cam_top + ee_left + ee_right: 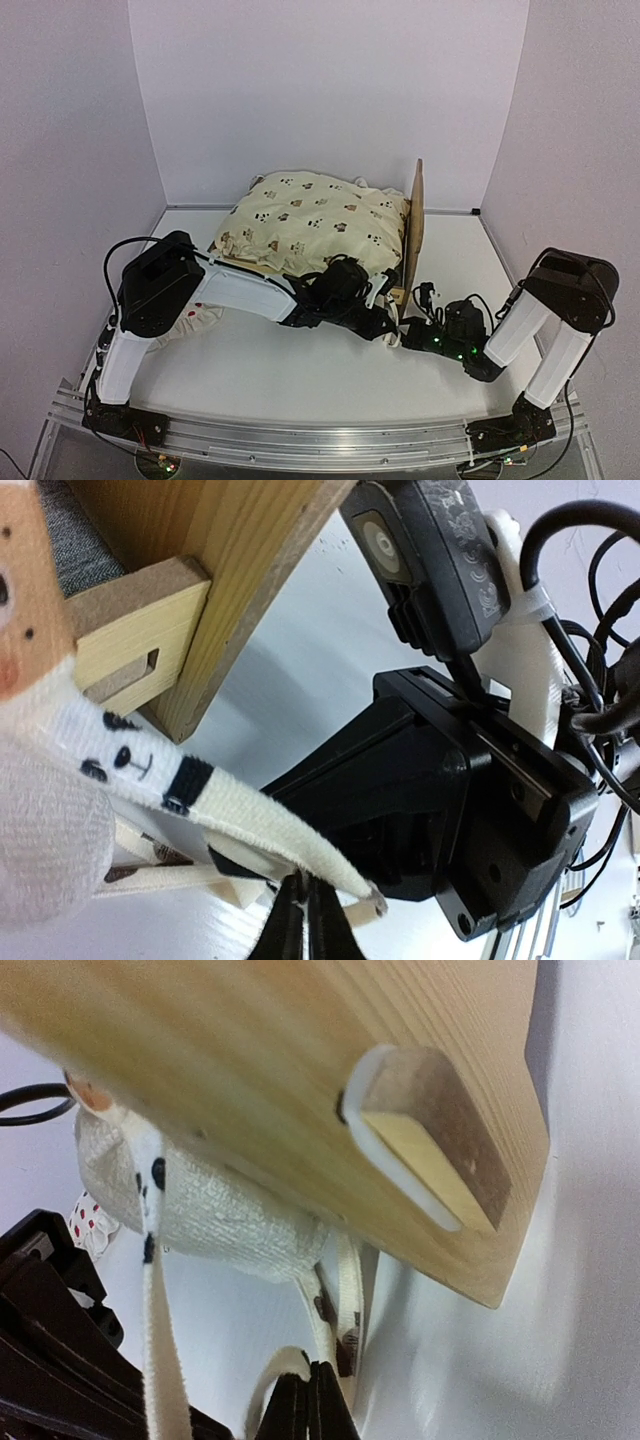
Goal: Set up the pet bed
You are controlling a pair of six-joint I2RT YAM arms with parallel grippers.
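The pet bed (pixel 414 225) lies at the back middle, its plywood headboard on the right. A cream animal-print quilt (pixel 315 225) covers it. My left gripper (pixel 385 322) and right gripper (pixel 408 335) meet at the bed's near right corner. In the left wrist view my left gripper (pixel 305 908) has its jaws shut, with a sliver of the quilt's cream trim (pixel 270 825) pinched at the tips. The bed's wood (pixel 215 570) and grey base (pixel 75 535) are above. In the right wrist view my right gripper (pixel 310 1392) is shut on the quilt's printed trim (pixel 335 1320), below the headboard (pixel 300 1070).
A small white red-dotted pillow (pixel 195 318) lies on the table under my left arm. The right arm's black wrist and camera (pixel 450 770) fill the left wrist view, very close to my left fingers. White walls close in the back and both sides.
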